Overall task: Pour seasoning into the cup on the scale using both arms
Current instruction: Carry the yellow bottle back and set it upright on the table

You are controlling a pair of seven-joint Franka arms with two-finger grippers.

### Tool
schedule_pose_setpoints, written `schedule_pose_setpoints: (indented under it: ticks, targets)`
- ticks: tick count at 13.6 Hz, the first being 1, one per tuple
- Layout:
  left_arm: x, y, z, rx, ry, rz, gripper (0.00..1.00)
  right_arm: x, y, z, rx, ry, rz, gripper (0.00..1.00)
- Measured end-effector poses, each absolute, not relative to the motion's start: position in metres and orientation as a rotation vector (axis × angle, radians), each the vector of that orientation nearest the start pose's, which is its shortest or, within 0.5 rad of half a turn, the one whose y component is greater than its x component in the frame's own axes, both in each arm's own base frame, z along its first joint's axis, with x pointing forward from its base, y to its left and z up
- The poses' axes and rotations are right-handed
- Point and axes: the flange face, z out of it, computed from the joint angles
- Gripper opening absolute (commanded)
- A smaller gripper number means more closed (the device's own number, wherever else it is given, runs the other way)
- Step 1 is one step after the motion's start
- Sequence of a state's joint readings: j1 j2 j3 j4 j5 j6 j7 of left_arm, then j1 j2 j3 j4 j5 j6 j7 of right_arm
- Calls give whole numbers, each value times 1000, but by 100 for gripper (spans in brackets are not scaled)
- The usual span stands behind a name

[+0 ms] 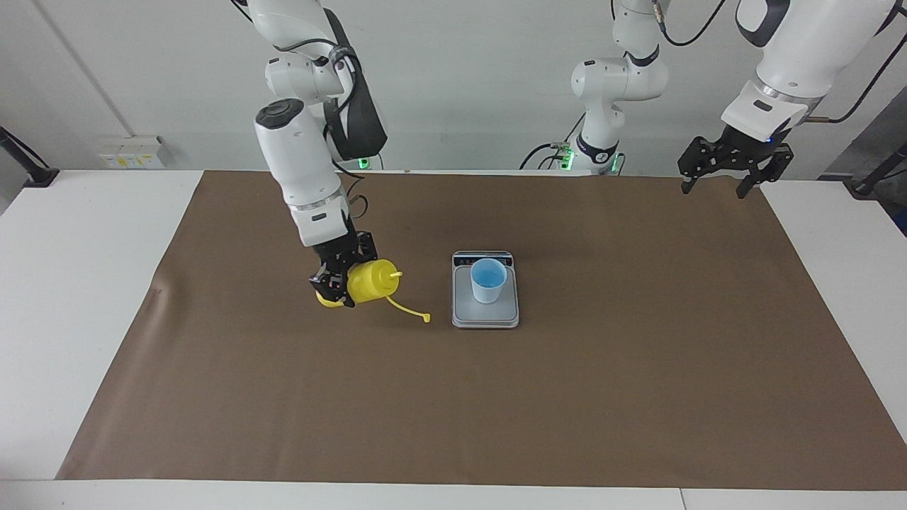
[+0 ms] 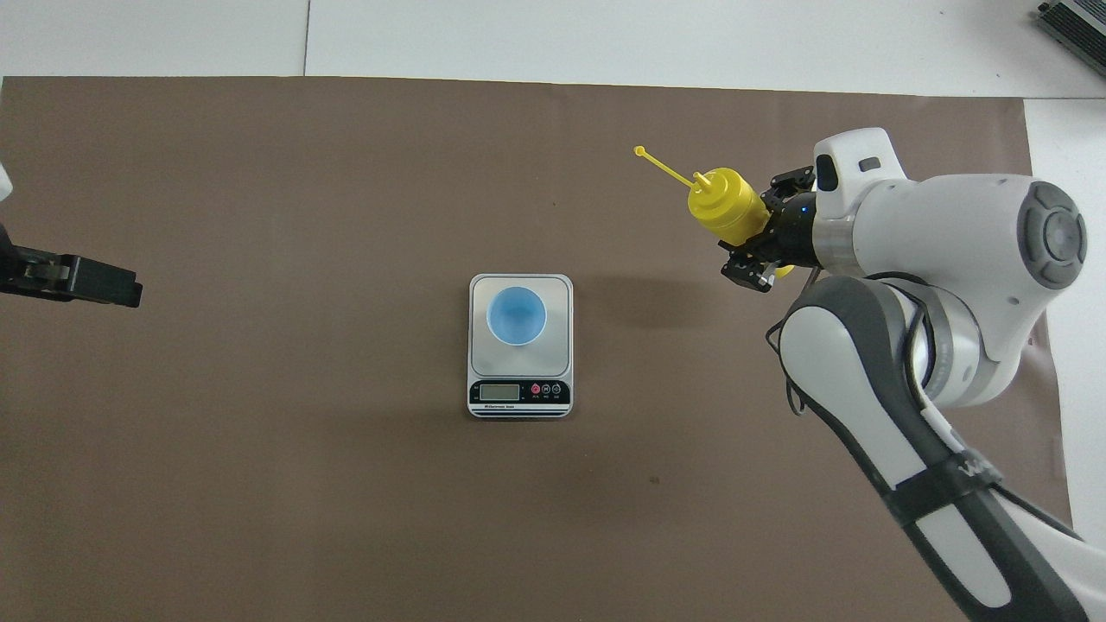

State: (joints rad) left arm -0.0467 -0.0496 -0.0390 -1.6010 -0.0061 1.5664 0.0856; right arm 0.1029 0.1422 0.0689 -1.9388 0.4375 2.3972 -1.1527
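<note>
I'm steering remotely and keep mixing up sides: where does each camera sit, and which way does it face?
Facing view: high across the table, looking at the robots; both bases and arms show, right gripper holding the yellow bottle, left gripper waiting over the mat's corner.
Overhead view: above the robots' end, looking forward and steeply down; the right arm and only the left gripper show.
Shared: bottle, cup on scale, half a turn apart.

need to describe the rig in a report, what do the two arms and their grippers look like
Both arms are glossy white jointed tubes with dark grey joint caps and black bands, trailed by black cables; green lights glow at their bases. The right arm ends in a black two-finger linkage gripper, the right gripper. The left arm carries the same kind, the left gripper.
</note>
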Motion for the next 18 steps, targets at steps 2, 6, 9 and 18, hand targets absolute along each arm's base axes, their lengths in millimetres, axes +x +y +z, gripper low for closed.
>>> schedule_pose_setpoints:
  ticks: [2,6,9,18]
  targets:
    - [537,-47,637,-3134,269,-24,100,606,86,432,-2420,-1387,-726,0]
    - [537,-47,637,-3134,269,-24,100,592,35,392,-2270,-1301,-916,0]
    - [537,-47,637,-3134,269,-24,100,574,25,358,-2200,-1265,-1004,0]
    - [537,-47,637,-3134,269,-24,100,538,-35,287,-2007,-1184,-1146,0]
